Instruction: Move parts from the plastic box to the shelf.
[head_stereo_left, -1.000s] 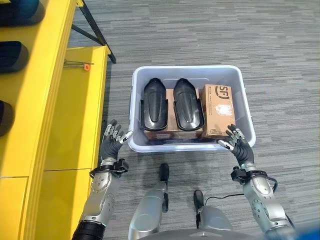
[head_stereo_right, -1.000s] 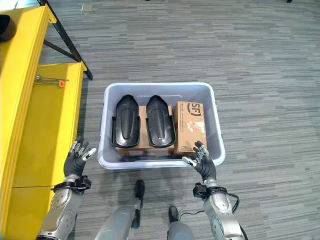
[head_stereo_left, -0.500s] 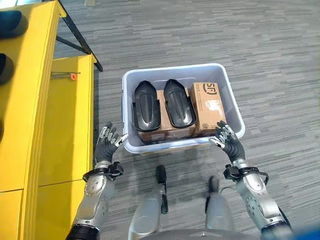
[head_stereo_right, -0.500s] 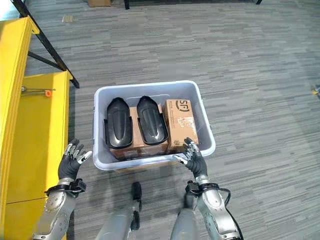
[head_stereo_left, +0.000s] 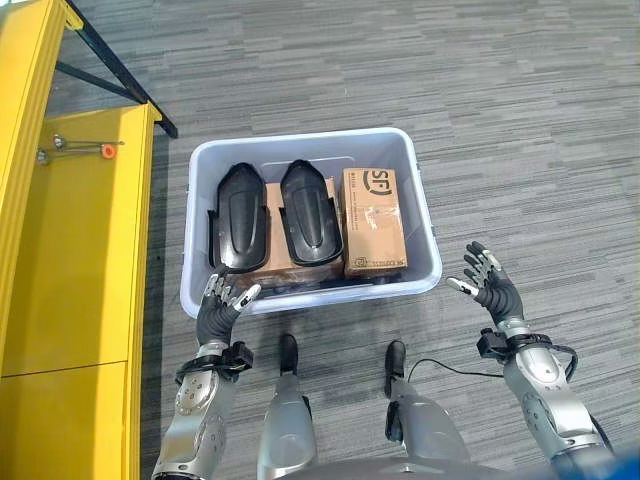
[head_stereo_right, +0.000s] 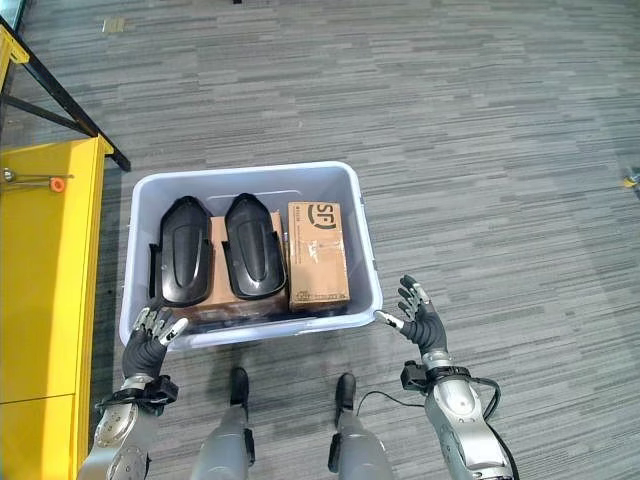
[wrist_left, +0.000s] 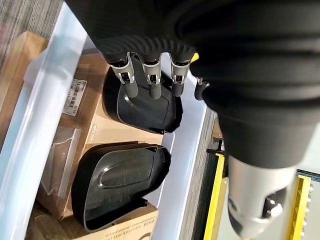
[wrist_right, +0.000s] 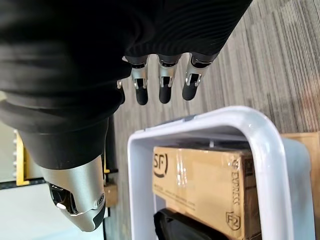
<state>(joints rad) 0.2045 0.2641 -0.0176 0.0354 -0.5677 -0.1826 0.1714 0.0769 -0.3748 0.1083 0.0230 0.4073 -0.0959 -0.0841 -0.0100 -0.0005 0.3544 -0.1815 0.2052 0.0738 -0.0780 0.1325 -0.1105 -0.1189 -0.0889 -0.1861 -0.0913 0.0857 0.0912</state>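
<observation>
2 black parts (head_stereo_left: 272, 221) lie lengthwise in the plastic box (head_stereo_left: 425, 262); left hand (head_stereo_left: 218, 308) and right hand (head_stereo_left: 487, 284) spread, empty.

Plastic box (head_stereo_left: 420, 215) on grey carpet floor (head_stereo_left: 520, 120)

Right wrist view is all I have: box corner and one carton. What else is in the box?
Observer: Two black parts lie side by side on a flat carton, left of the upright carton.
Operator: Left hand?
Observer: Left hand is open at the box's near-left corner, holding nothing.
Operator: Right hand touching the box?
Observer: No. Right hand is open, off to the box's right over carpet.
Operator: Shelf?
Observer: Yellow shelf stands left of the box.
</observation>
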